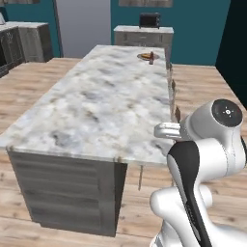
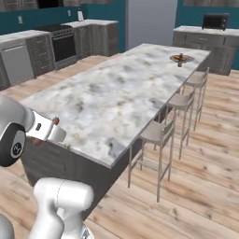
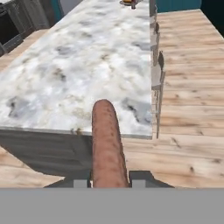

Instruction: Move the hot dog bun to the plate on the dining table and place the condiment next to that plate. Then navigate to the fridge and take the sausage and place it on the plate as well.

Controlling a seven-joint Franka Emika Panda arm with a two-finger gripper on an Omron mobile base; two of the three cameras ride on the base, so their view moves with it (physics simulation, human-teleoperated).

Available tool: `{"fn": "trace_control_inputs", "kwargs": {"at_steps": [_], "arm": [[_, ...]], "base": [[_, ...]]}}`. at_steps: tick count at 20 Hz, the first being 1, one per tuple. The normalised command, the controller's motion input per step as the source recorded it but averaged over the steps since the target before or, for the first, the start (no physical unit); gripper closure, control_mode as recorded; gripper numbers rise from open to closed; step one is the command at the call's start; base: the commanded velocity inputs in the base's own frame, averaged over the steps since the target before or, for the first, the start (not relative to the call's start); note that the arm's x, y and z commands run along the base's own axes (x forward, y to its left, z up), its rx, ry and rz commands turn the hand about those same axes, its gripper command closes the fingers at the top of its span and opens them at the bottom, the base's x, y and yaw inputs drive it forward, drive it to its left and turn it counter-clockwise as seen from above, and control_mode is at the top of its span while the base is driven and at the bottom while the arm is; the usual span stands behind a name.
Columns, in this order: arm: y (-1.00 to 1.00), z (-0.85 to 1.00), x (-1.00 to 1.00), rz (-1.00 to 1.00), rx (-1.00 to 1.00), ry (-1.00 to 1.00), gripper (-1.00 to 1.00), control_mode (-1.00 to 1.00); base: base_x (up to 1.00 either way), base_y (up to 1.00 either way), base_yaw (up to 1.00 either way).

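A: Start with the left base view. Where is the table?

B: The dining table point(image 1: 96, 103) runs away from the camera, its near end over a dark base. At its far right end sits the plate point(image 1: 147, 57) with the hot dog bun point(image 1: 146, 56) on it, and the red condiment point(image 1: 152, 58) stands just beside the plate. The arm's white elbow rises at the lower right.

A: And the right base view?

B: The same table point(image 2: 112, 98), seen from the other side, with three stools point(image 2: 161, 135) tucked along its right edge. The plate point(image 2: 181, 58) is small and far off near the far corner; the bun on it is too small to make out, and the condiment point(image 2: 179, 62) is touching or just beside the plate, I cannot tell which. The hand point(image 2: 55, 122) shows at the left, off the table's near end, with reddish-brown tips of something poking out at it. A stove point(image 2: 63, 44) stands along the left wall.

A: The hand view?

B: The fingers point(image 3: 81, 183) are pressed onto the sausage point(image 3: 106, 142), a long reddish-brown cylinder pointing toward the table point(image 3: 65, 74). It hangs short of the near edge. The plate point(image 3: 127, 2) is at the very top, well apart.
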Motion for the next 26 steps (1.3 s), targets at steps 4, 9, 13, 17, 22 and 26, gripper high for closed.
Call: {"fn": "trace_control_inputs", "kwargs": {"at_steps": [4,9,13,17,22,26], "arm": [[0.00,0.00,0.00,0.00,0.00,0.00,1.00,1.00],[0.00,0.00,0.00,0.00,0.00,0.00,1.00,1.00],[0.00,0.00,0.00,0.00,0.00,0.00,1.00,1.00],[0.00,0.00,0.00,0.00,0.00,0.00,1.00,1.00],[0.00,0.00,0.00,0.00,0.00,0.00,1.00,1.00],[0.00,0.00,0.00,0.00,0.00,0.00,1.00,1.00]], "base": [[0.18,-1.00,0.14],[0.32,-1.00,0.19],[0.50,-1.00,0.25],[0.58,-1.00,0.31],[0.90,-1.00,0.25],[1.00,-1.00,0.21]]}}
